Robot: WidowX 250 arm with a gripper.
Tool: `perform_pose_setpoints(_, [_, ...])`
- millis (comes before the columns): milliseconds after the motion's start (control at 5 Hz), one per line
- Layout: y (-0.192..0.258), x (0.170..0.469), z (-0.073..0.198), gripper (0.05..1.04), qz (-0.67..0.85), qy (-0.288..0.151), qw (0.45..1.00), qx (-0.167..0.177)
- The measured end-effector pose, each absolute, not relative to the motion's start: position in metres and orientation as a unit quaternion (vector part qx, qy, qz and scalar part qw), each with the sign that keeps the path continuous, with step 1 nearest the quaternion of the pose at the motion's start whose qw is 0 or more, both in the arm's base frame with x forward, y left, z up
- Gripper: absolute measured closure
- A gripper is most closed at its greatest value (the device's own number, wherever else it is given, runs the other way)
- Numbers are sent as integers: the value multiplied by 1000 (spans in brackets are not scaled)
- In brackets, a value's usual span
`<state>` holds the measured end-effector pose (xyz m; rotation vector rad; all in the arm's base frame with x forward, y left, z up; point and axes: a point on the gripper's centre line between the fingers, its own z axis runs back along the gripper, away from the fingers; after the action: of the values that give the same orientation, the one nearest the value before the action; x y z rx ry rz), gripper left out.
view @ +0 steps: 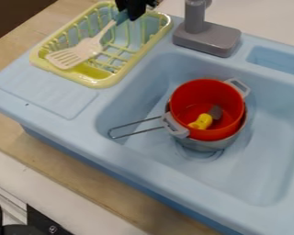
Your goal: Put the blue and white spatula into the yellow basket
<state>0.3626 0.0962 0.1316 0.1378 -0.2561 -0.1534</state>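
The black gripper (134,10) is at the top edge of the view, over the back part of the yellow basket (126,76). Right beside it is the blue handle end of the spatula (84,49), partly hidden behind the gripper. The spatula slants down to the left, and its white slotted head shows within the basket's outline at the front left. Whether the head rests on the basket's bottom or is held just above it, I cannot tell.
A grey faucet (207,36) stands right of the basket. In the blue sink (260,160), a red pot (197,92) with a yellow and grey object inside sits in a metal pan, whose wire handle (136,123) points left.
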Motion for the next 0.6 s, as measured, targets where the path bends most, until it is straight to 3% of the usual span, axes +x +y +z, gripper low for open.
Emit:
perform_pose_setpoints(400, [100, 380, 125, 812, -24, -83, 995, 48])
perform_pose_setpoints(600, [103, 376, 115, 668, -27, -83, 995, 39])
